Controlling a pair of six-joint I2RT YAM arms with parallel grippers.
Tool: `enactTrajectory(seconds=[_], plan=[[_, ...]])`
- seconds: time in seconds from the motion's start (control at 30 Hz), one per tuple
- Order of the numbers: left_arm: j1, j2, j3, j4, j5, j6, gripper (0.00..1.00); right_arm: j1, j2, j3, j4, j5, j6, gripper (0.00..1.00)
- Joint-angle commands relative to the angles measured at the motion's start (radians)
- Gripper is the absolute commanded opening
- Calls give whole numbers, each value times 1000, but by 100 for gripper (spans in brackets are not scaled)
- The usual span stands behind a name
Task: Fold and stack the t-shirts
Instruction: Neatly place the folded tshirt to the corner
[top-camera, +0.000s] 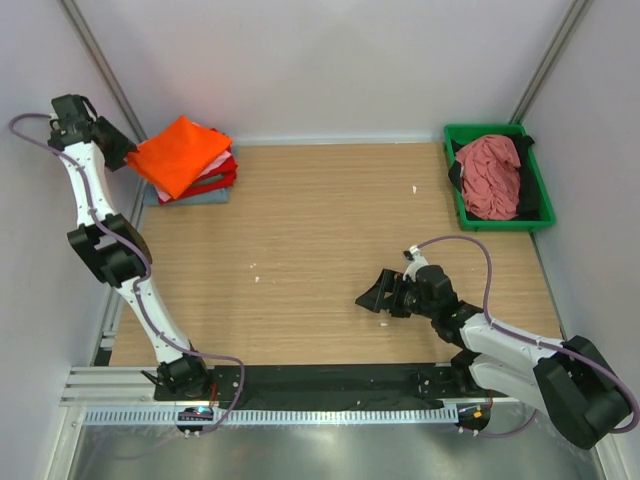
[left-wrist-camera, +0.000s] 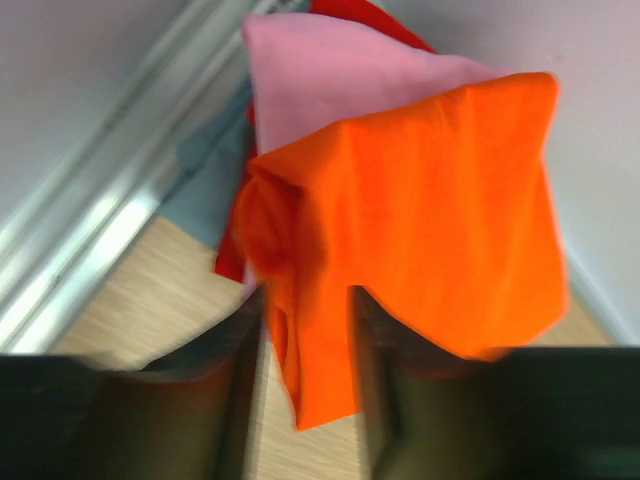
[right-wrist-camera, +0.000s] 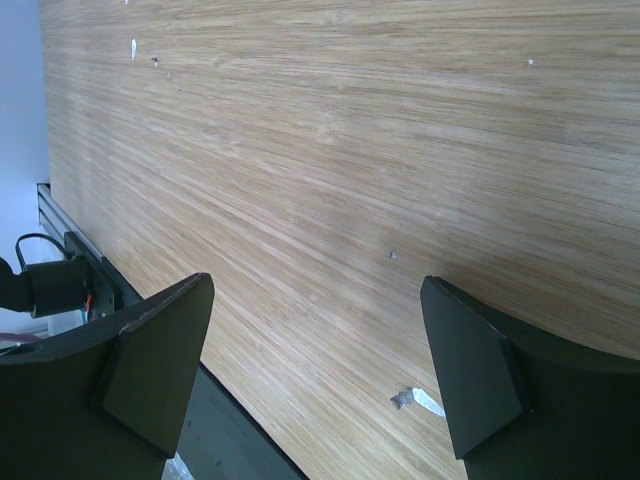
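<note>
The left arm (top-camera: 88, 190) and right arm (top-camera: 505, 343) are built from white tubular links joined by black cylindrical joint housings. A lavender cable (top-camera: 487, 268) runs loosely along each arm. The left tool (left-wrist-camera: 305, 400) and right tool (right-wrist-camera: 315, 360) carry matte black, wedge-shaped fingers (right-wrist-camera: 150, 355).

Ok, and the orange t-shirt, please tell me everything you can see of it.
The orange t-shirt is bright, plain soft cloth, folded to a rough square with some creases. It lies turned cornerwise on top of the stack in the far left corner of the table, directly on a light pink tee, with a red tee and a grey-blue tee lower. One corner lies between the fingers of the left gripper; blur hides whether they pinch it.
</note>
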Motion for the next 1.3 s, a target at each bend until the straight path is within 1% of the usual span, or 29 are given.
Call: enactTrajectory(seconds=[0.0, 0.03, 0.07, 0.1, 0.13, 0.2, 0.23, 0.37, 0.47, 0.5, 0.53, 0.63, 0.67, 0.77, 0.87, 0.9, 0.93, 0.97, 1.07, 1.27], plan=[[11, -52, 1, -24, -141, 12, 54, 6, 15, 20, 0, 4, -28, 91], [12, -54, 0, -26, -162, 12, 59, 4, 15, 22, 2, 2, -26, 91], [12, -54, 6, -29, -173, 13, 73, 4, 18, 22, 2, 1, -28, 92], [12, -54, 7, -36, -184, 10, 78, 4, 18, 22, 2, -1, -28, 91], [12, -52, 15, -44, -241, 6, 80, 4, 18, 22, 2, 1, -26, 91], [12, -52, 21, -58, -266, 4, 82, 3, 15, 20, 2, 1, -28, 92], [12, -55, 20, -61, -309, -8, 84, 4, 13, 20, 2, 1, -28, 91], [12, -101, -26, -64, -392, -32, 85, 4, 12, 17, 2, 1, -28, 91], [12, -195, -165, -3, -400, -62, 86, 4, 10, 17, 2, 2, -26, 92], [14, -222, -207, 49, -398, -72, 86, 4, 10, 17, 2, 1, -26, 91], [12, -285, -300, 75, -392, -79, 87, 4, 10, 17, 4, 1, -26, 91], [5, -373, -413, 137, -395, -102, 87, 4, 9, 16, 2, 2, -26, 92], [0, -429, -474, 147, -398, -105, 87, 4, 7, 17, 4, 2, -28, 92], [-58, -526, -561, 169, -452, -105, 88, 4, 12, 17, 4, 2, -26, 92], [-101, -578, -630, 216, -490, -111, 88, 4, 15, 19, 5, -1, -26, 92], [-114, -586, -666, 242, -480, -117, 88, 4, 15, 19, 5, -1, -26, 92], [-118, -580, -677, 256, -440, -131, 87, 4, 13, 19, 4, 1, -28, 91], [-120, -551, -684, 269, -419, -138, 85, 4, 12, 17, 0, 1, -28, 91], [-147, -485, -672, 298, -379, -132, 84, 4, 4, 14, -3, 7, -26, 91], [-157, -327, -580, 336, -365, -129, 90, 4, -16, 10, -9, 19, -20, 92]])
